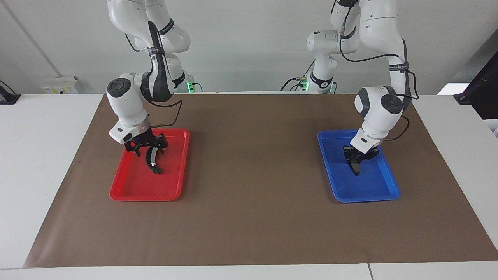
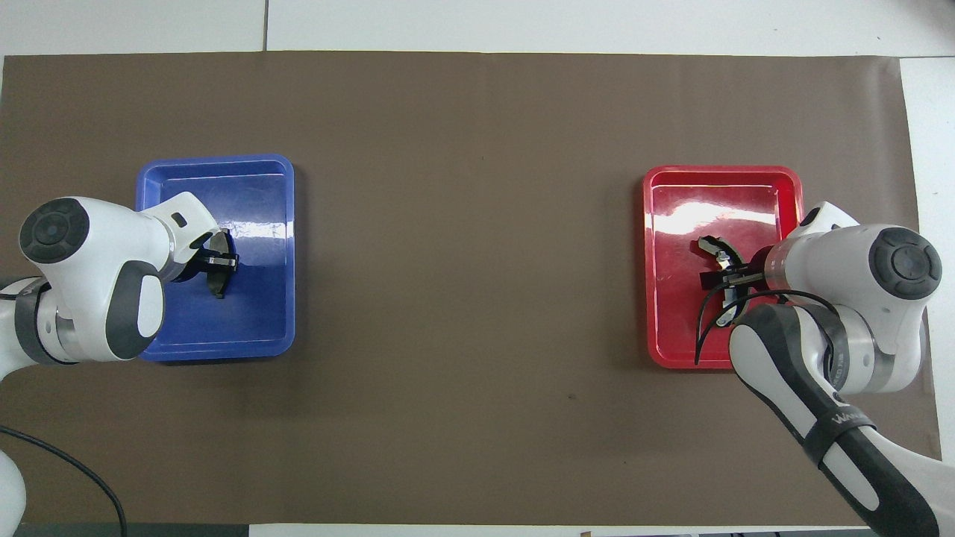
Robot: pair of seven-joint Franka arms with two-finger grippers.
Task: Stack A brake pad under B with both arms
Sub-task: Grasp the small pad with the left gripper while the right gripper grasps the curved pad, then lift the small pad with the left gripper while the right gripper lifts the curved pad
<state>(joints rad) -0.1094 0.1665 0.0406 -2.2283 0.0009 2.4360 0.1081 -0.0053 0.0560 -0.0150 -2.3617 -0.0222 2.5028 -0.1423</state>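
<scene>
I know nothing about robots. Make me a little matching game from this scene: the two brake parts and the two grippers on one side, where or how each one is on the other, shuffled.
Column one:
1. A brake pad
2. B
3. left gripper
4. right gripper

Column two:
a. in the red tray
b. open, down at B
c. in the blue tray
d. shut on A brake pad

Right pairs: 1-c, 2-a, 3-d, 4-b.
</scene>
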